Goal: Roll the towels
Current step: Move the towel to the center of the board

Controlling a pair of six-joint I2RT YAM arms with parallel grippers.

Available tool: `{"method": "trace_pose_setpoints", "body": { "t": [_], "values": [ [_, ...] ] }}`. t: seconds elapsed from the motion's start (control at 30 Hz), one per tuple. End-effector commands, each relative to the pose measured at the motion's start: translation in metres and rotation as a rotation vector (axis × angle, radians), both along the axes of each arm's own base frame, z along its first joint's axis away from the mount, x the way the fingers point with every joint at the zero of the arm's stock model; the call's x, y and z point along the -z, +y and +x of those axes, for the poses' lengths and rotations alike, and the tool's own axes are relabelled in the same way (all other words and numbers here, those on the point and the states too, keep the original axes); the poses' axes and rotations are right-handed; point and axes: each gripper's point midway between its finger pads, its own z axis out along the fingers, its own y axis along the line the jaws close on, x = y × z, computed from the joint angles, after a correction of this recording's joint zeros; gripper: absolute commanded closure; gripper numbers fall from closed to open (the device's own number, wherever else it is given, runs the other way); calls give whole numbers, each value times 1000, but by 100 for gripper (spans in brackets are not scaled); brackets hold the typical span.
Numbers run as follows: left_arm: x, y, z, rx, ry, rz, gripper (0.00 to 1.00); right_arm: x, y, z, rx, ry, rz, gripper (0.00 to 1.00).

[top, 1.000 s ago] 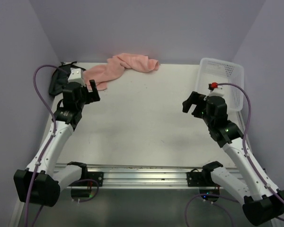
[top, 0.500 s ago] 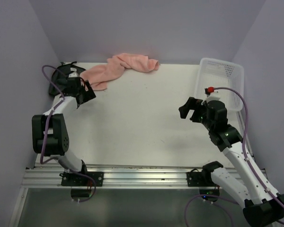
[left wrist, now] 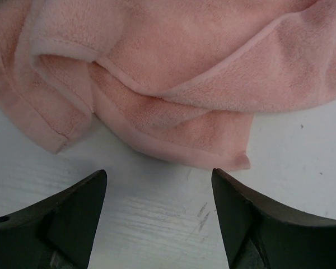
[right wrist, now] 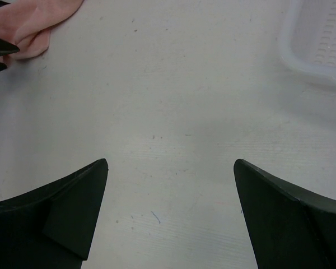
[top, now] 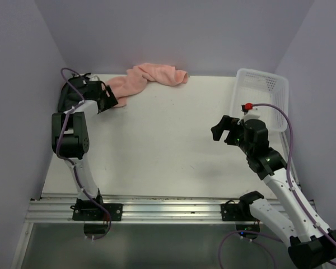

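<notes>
Salmon-pink terry towel (top: 151, 76) crumpled, unrolled, at table's (top: 168, 151) far edge; blackish cloth (top: 62, 102) bunched in far-left corner, largely hidden.

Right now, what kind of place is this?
Probably a robot practice booth, not a house: a left arm and right arm bolted by a white table, plain purple walls close around, just a pink towel and white basket.

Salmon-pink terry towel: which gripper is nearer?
Left. The left gripper is at the edge of the salmon-pink terry towel; the right gripper hovers far off, by the white perforated plastic basket.
</notes>
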Motion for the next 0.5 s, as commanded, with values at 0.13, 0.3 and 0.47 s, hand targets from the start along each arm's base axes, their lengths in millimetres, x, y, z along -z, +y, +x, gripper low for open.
{"method": "trace_pose_setpoints", "body": {
  "t": [0.13,0.3,0.47],
  "values": [
    [0,-11,24,-12,-86,-30,21,-11,0,9,6,-37,-11,1],
    [0,-10,29,-21,-92,-15,23,-8,2,11,0,-28,-12,1],
    [2,-13,37,-31,-90,12,26,-8,0,13,15,-28,-15,1]
  ]
}}
